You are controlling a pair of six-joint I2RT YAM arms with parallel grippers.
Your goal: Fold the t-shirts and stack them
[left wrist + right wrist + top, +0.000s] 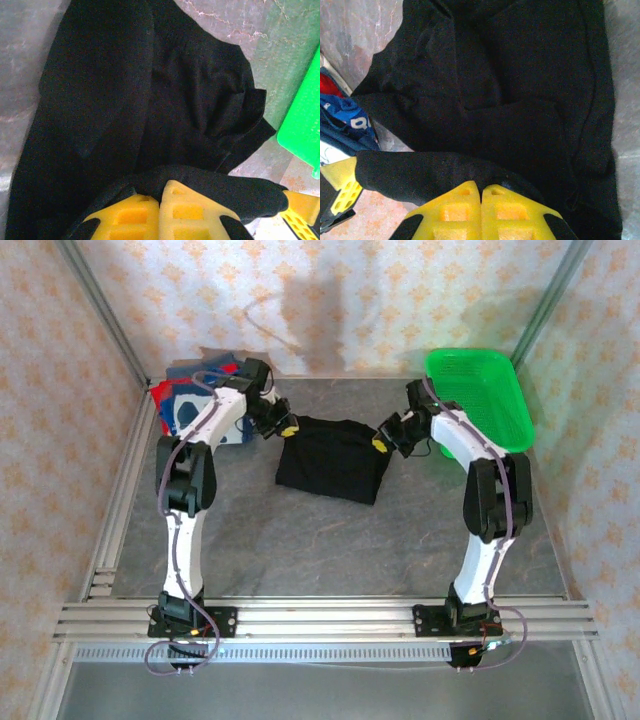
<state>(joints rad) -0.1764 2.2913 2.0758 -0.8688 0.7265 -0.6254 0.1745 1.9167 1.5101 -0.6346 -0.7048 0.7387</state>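
A large black t-shirt lies partly folded in the middle of the grey table. My left gripper is shut on its far left corner, and black cloth wraps over the yellow fingertips. Shut as well, my right gripper pinches the far right corner. The strip of cloth between the two grippers is lifted off the rest of the black t-shirt. Other t-shirts, navy blue with white print and red, sit piled at the back left.
A bright green mesh basket stands at the back right, close behind the right arm. Patterned walls close in the table on three sides. Bare grey tabletop lies in front of the black t-shirt.
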